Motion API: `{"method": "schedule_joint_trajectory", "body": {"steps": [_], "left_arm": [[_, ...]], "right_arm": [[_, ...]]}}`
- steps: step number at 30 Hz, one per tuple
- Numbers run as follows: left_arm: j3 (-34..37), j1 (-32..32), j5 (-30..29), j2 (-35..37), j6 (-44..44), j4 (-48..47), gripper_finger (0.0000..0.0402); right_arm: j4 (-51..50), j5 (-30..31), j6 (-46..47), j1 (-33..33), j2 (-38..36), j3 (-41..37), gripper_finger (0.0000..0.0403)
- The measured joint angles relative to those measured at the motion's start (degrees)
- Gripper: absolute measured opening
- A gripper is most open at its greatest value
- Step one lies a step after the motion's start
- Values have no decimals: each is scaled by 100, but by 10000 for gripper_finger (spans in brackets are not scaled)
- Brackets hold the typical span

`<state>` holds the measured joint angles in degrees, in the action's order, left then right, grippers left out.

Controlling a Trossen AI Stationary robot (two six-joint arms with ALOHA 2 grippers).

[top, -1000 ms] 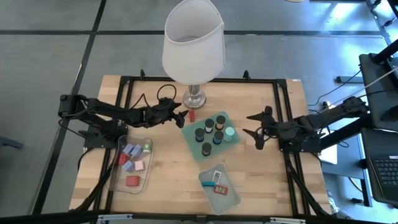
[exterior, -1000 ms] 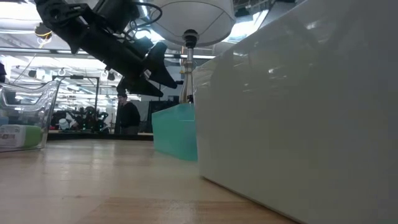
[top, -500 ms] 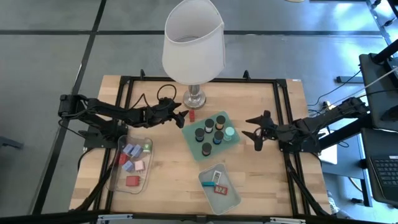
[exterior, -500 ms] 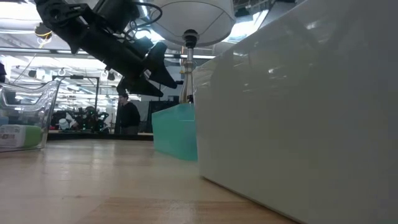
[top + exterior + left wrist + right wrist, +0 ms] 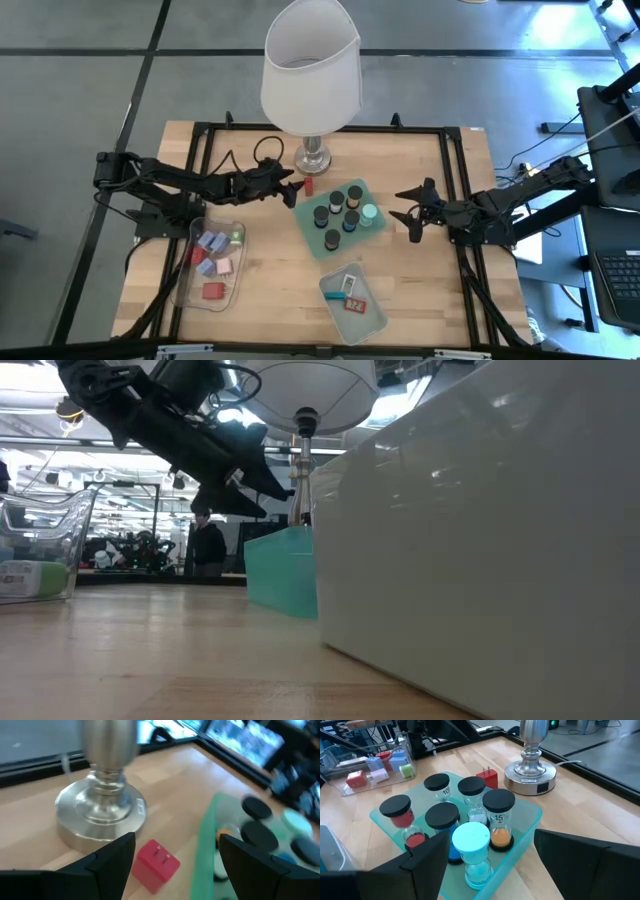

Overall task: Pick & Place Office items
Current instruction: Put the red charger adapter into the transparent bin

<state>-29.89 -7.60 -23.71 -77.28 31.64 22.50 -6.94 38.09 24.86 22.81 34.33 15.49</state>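
Observation:
A small red block (image 5: 155, 865) lies on the wood beside the lamp's metal base (image 5: 100, 815). My left gripper (image 5: 291, 187) hangs open just short of it, above the table, and the block shows between the finger ends (image 5: 177, 840) without being touched. A mint tray (image 5: 338, 215) holds several upright timers with black tops (image 5: 437, 782) and one mint top (image 5: 470, 837). My right gripper (image 5: 405, 210) stands open to the right of that tray, pointing at it, fingers (image 5: 492, 837) holding nothing. The low view shows the left gripper (image 5: 250, 480) in the air.
The lamp with its white shade (image 5: 310, 65) stands at the table's far middle. A clear bin (image 5: 210, 262) with coloured blocks sits front left. A grey-white tray (image 5: 353, 300) with flat pieces sits front middle. Black frame rails (image 5: 200, 140) border the table.
My right gripper has sunk a little and rolled slightly, still open beside the timer tray. My left gripper has hardly moved, still just short of the red block. No object has moved.

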Motion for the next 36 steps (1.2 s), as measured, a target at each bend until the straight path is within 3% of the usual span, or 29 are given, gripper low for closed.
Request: {"method": "schedule_joint_trajectory", "body": {"steps": [5, 10, 15, 23, 36], "left_arm": [[0, -2, -504, 0, 903, 53, 283], [2, 0, -366, 2, 1536, 260, 283], [2, 0, -95, 2, 1554, 290, 283], [2, 0, -204, 2, 1130, 302, 283], [2, 14, -409, 4, 1711, 421, 283]], "right_arm": [[0, 0, 0, 0, 0, 0, 290], [0, -1, 0, 0, 2, 0, 290], [0, -2, -2, 0, 2, 0, 290], [0, -2, -2, 0, 4, 0, 290], [0, -7, -4, 0, 4, 0, 290]]}}
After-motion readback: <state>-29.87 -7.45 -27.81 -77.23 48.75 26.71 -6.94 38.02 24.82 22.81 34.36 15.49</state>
